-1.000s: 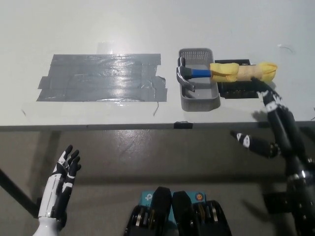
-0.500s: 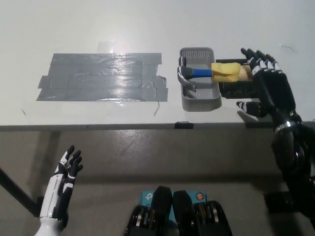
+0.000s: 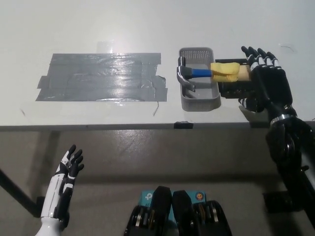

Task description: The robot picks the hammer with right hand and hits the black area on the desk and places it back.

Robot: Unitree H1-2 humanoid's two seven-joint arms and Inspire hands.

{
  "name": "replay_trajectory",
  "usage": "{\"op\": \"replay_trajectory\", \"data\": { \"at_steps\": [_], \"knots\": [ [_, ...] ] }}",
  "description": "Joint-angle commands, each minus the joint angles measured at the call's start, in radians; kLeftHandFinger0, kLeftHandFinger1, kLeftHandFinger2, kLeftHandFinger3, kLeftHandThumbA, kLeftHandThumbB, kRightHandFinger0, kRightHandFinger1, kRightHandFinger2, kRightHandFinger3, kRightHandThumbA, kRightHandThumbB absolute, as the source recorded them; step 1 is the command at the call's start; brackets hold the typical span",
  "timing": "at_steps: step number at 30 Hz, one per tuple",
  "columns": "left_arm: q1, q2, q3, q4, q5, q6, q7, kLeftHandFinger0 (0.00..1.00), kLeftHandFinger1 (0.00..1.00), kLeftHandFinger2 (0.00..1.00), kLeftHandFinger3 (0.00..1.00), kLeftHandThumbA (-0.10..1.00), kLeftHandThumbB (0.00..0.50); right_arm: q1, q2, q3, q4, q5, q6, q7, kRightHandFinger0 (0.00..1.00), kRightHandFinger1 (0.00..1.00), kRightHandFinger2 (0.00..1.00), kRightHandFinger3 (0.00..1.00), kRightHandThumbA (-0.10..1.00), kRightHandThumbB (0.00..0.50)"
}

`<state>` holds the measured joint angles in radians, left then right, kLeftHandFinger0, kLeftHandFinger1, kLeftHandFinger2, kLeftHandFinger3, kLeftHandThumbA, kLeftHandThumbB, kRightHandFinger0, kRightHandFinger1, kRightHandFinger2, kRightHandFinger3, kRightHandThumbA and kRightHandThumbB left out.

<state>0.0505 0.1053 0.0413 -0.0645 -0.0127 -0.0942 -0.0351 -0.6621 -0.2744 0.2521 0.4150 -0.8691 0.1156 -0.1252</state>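
Observation:
A hammer (image 3: 197,73) with a steel head, blue neck and yellow foam-wrapped handle lies across a grey mesh basket (image 3: 199,97), its handle sticking out to the right over a black block (image 3: 235,88). My black right hand (image 3: 268,78) hovers open over the handle's far end, fingers spread and pointing away, hiding that end. The dark grey taped area (image 3: 103,77) covers the desk left of the basket. My white left hand (image 3: 61,189) rests open below the desk edge at the lower left.
The white desk (image 3: 147,24) stretches behind everything; its front edge (image 3: 123,127) runs across the picture's middle. A small black clip (image 3: 183,124) sits on that edge below the basket.
My right hand moved forward and down over the hammer's handle end, then settled slightly further left. The hammer and left hand have stayed put.

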Motion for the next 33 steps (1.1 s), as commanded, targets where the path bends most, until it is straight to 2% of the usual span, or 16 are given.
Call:
{"op": "replay_trajectory", "data": {
  "at_steps": [1,12,14,18,25,33],
  "knots": [
    [-0.007,0.004,-0.005,-0.034,0.007,-0.035,-0.006,1.00,1.00,1.00,1.00,0.89,0.000,-0.071,0.010,0.003,0.021,-0.005,0.008,-0.072,1.00,1.00,1.00,1.00,1.00,0.363],
    [-0.014,0.004,-0.008,-0.038,0.006,-0.032,-0.007,1.00,1.00,1.00,1.00,0.87,0.000,-0.113,0.036,0.013,0.082,-0.001,-0.014,-0.138,1.00,1.00,1.00,1.00,1.00,0.356],
    [-0.014,0.005,-0.007,-0.038,0.007,-0.029,-0.007,1.00,1.00,1.00,1.00,0.87,0.017,-0.118,0.037,0.017,0.089,0.002,-0.010,-0.133,1.00,1.00,1.00,1.00,1.00,0.353],
    [-0.014,0.006,-0.006,-0.042,0.002,-0.028,-0.009,1.00,1.00,1.00,1.00,0.89,0.001,-0.130,0.040,0.027,0.119,-0.001,-0.011,-0.150,1.00,1.00,1.00,1.00,1.00,0.353],
    [-0.015,0.009,-0.008,-0.041,0.004,-0.026,-0.011,1.00,1.00,1.00,1.00,0.90,0.004,-0.146,0.041,0.041,0.154,0.005,-0.016,-0.161,1.00,1.00,1.00,1.00,1.00,0.352],
    [-0.015,0.009,-0.008,-0.038,0.010,-0.036,-0.008,1.00,1.00,1.00,1.00,0.87,0.000,-0.158,0.045,0.049,0.178,0.007,-0.015,-0.184,1.00,1.00,1.00,1.00,1.00,0.359]
  ]
}}
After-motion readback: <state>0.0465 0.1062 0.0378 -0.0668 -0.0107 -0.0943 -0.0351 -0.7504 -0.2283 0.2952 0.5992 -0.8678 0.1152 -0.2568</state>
